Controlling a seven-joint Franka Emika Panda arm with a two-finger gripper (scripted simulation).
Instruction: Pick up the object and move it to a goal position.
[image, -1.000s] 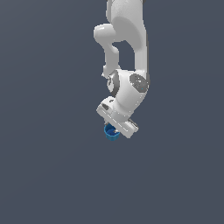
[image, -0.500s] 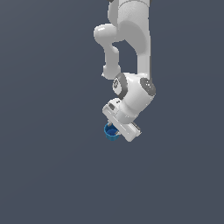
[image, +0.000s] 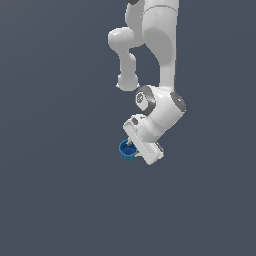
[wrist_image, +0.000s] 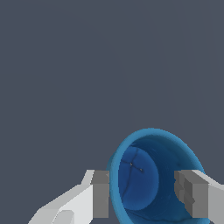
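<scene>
Pretty flat, even sim lighting on a dull grey-blue backdrop, no cast shadows or glare. Both renders are a bit soft and low-res, edges undistorted.

Smooth glossy blue cup (wrist_image: 144, 183), matt white hand (wrist_image: 144, 192), matt grey pads (wrist_image: 100, 194)

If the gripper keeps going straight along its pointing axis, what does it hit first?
Nothing visible. The gripper already has the blue cup between its fingers; beyond it the wrist view shows only plain grey background, depth unclear.
</scene>
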